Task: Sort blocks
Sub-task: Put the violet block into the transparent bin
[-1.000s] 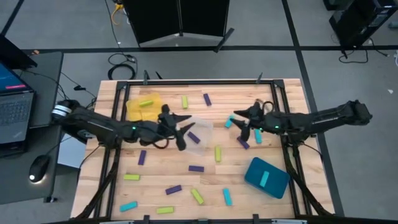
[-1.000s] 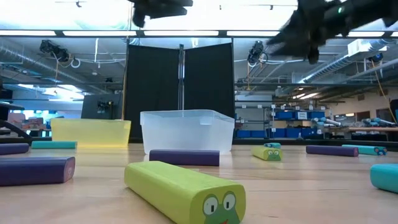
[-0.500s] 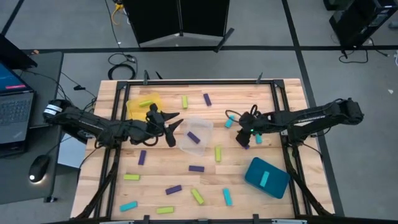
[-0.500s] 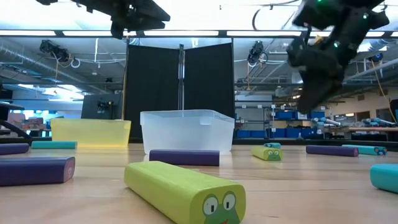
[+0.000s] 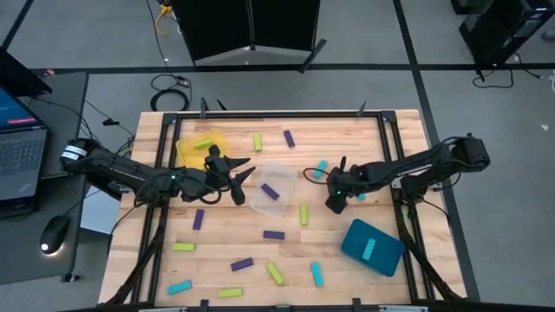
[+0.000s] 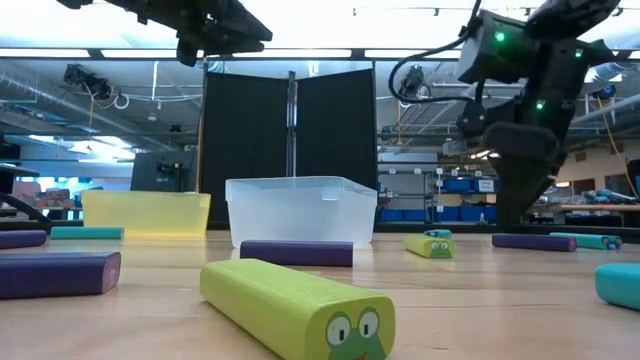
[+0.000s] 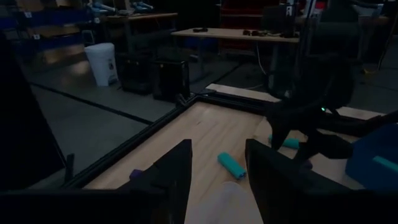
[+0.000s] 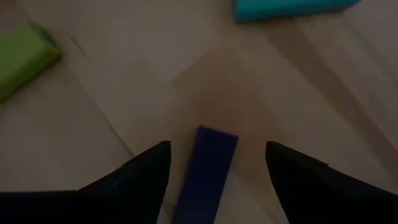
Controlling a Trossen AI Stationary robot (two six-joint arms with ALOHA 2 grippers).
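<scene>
Lime-green, purple and cyan blocks lie scattered flat on the wooden table (image 5: 221,238). My right gripper (image 5: 334,198) points down, open, its fingers standing on either side of a purple block (image 8: 208,168) without touching it; the same purple block (image 6: 535,241) shows in the low view beneath the right gripper (image 6: 520,150). My left gripper (image 5: 234,169) hovers open, above the table, just left of the clear tray (image 5: 279,201), which holds one purple block (image 5: 270,191). In the left wrist view the left gripper (image 7: 217,146) faces a cyan block (image 7: 230,163).
The yellow tray (image 5: 186,154) at far left holds a green block (image 5: 204,143). The teal tray (image 5: 357,251) at near right holds a cyan block (image 5: 370,250). A cyan block (image 5: 360,191) and a green block (image 5: 303,213) lie near the right gripper. A laptop (image 5: 19,147) sits off the table's left.
My right gripper has moved toward the near edge, tipped to point down and come down over the purple block. My left gripper drew back from over the clear tray toward the table's left, then stayed still.
</scene>
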